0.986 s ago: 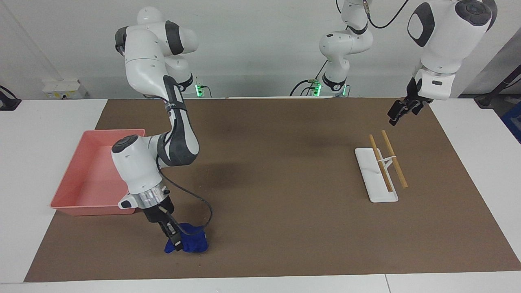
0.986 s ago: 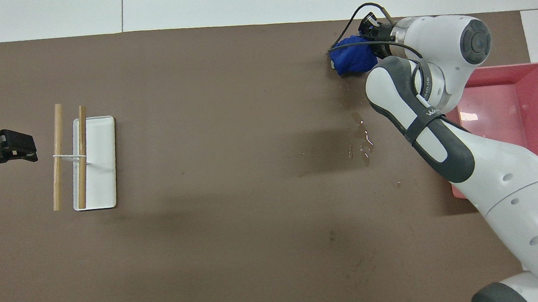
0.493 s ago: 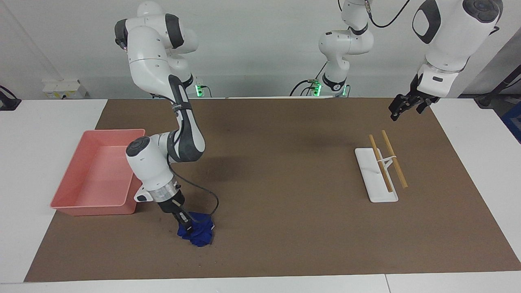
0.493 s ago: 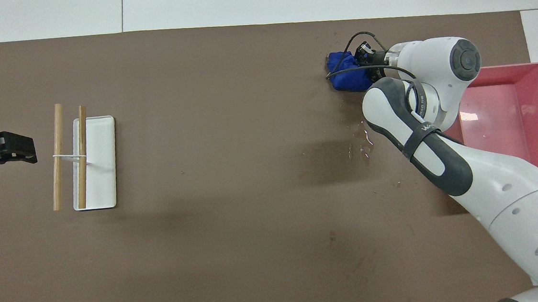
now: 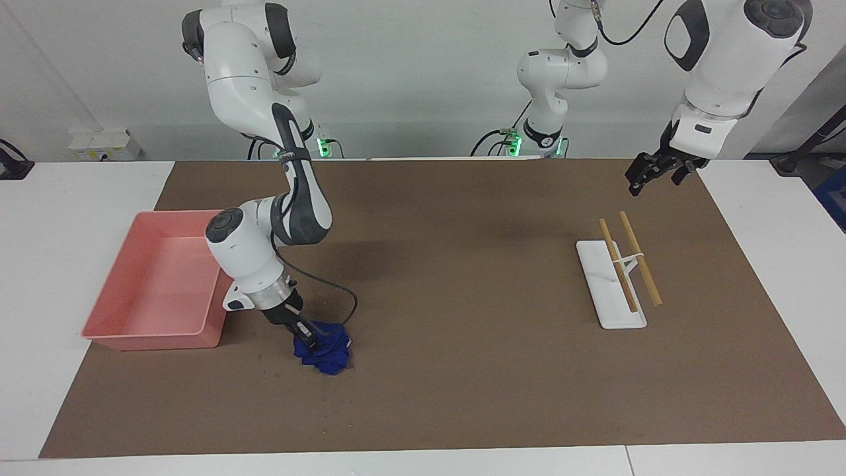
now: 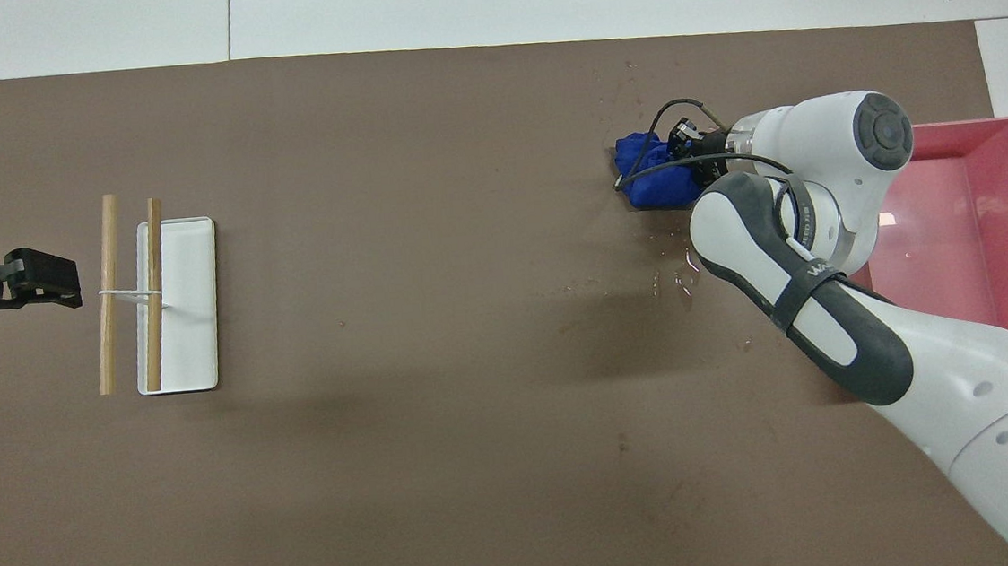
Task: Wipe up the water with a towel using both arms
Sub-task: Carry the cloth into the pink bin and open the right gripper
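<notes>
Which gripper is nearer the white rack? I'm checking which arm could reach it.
Left. The left gripper hangs open in the air close by the white rack; the right gripper is shut on the towel beside the pink tray.

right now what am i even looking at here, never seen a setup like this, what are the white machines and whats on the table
These are two white robot arms bolted at one end of a table, each ending in a small black two-finger gripper. One picture is taken from across the table, facing the robots; the other looks down from above their own end, so the sides are swapped between them.

The right gripper is shut on a blue towel and presses it onto the brown mat, beside a pink tray. Spilled water glistens on the mat, nearer to the robots than the towel.

The left gripper waits, open and empty, in the air near a white rack with two wooden sticks.
</notes>
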`<state>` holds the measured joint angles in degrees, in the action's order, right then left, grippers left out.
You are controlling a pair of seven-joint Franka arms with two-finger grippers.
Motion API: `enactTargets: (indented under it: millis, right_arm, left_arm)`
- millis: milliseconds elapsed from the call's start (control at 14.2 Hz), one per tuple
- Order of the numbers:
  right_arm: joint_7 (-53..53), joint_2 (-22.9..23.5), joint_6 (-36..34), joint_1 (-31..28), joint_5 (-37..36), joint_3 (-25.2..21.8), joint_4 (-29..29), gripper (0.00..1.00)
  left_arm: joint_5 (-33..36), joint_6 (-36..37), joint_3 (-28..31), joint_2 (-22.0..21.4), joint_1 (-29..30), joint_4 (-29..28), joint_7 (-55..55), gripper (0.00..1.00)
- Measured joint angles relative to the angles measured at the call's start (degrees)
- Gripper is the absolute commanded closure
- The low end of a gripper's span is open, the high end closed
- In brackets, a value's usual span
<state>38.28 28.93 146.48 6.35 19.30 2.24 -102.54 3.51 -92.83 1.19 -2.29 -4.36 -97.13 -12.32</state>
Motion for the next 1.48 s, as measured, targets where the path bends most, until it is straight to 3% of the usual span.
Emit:
enactTargets:
  millis: [352,915,1268,1479]
  right_arm:
    - [-5.0,-9.4,-5.1,0.0,0.0,0.0,-12.2,1.00]
    - [-12.0,-20.1,-16.1,-0.4,0.0,-0.1,-24.9,1.00]
    - [-13.6,-24.7,-19.1,-2.4,-0.1,-0.2,-25.6,1.00]
    - [-13.9,-29.9,-26.9,-5.5,-0.2,-0.4,-21.1,1.00]
  left_arm:
    - [-0.2,-2.1,0.1,0.1,-0.5,-0.9,0.2,0.00]
    - [-0.4,-2.1,0.3,0.1,-0.7,-1.1,0.2,0.00]
    - [-3.9,-2.3,0.3,0.0,-1.2,-1.1,0.3,0.00]
    - [-4.9,-2.3,0.3,0.0,-1.3,-1.1,0.3,0.00]
